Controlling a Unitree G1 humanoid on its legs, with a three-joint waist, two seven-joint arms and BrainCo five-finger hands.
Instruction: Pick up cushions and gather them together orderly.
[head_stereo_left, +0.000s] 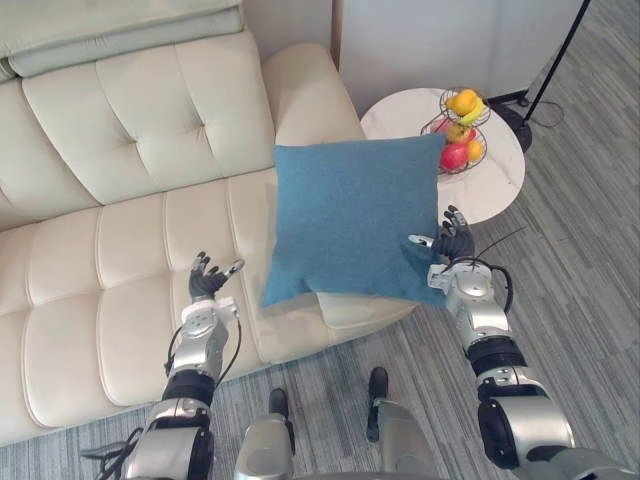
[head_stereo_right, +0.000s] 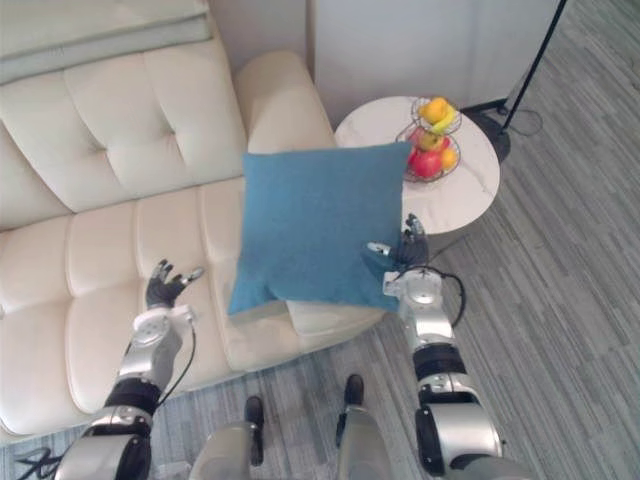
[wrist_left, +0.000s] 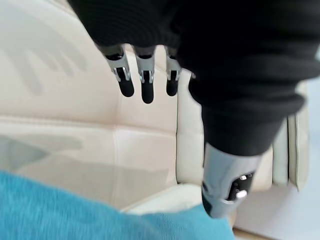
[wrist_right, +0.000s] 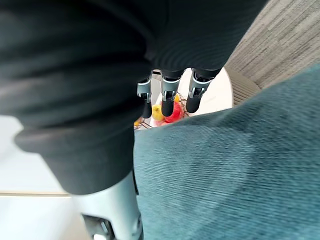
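Cushion (head_stereo_left: 350, 220), blue and square, propped on the cream sofa (head_stereo_left: 120, 130) with the right hand (head_stereo_left: 455, 243) at its lower corner.

It stands tilted at the end of the seat by the armrest (head_stereo_left: 305, 90), and its lower edge reaches the front of the seat. The right hand touches the corner nearest the side table (head_stereo_left: 500, 185). Its fingers (wrist_right: 168, 97) are straight and point up past the cushion's edge, and its thumb lies across the blue cloth. The left hand (head_stereo_left: 207, 283) hovers over the seat, well apart from the cushion, with its fingers spread wide and holding nothing. A wire fruit basket (head_stereo_left: 458, 135) of red and yellow fruit stands on the round white table just behind the cushion's upper corner.
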